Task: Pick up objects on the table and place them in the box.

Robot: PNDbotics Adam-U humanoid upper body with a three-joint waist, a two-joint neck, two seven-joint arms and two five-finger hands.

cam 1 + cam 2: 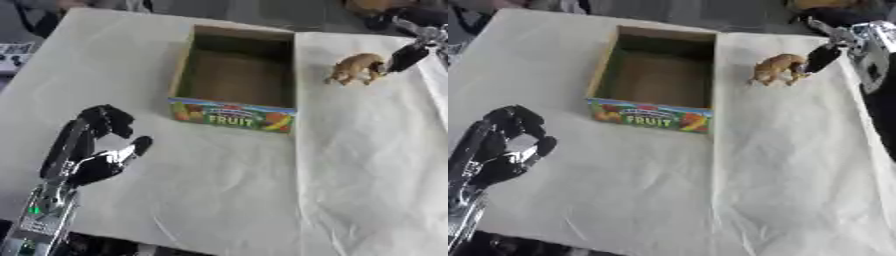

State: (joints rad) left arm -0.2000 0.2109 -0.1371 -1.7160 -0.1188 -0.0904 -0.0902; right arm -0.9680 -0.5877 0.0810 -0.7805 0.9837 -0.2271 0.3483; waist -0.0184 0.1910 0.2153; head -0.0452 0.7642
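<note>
Likely a lab or test room: table (pixel 219 200) draped in creased white sheeting, grey floor and dark equipment beyond its far edge.

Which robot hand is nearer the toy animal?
Right. The right robot hand reaches the toy animal from its right; the left robot hand rests at the lower left, nearer the camera than the box.

An open cardboard box (pixel 234 75) with a colourful "FRUIT" label on its near wall stands upright on the table, its inside bare. To its right, apart from it, a small tan toy animal (pixel 355 68) stands on its legs, side-on.
</note>
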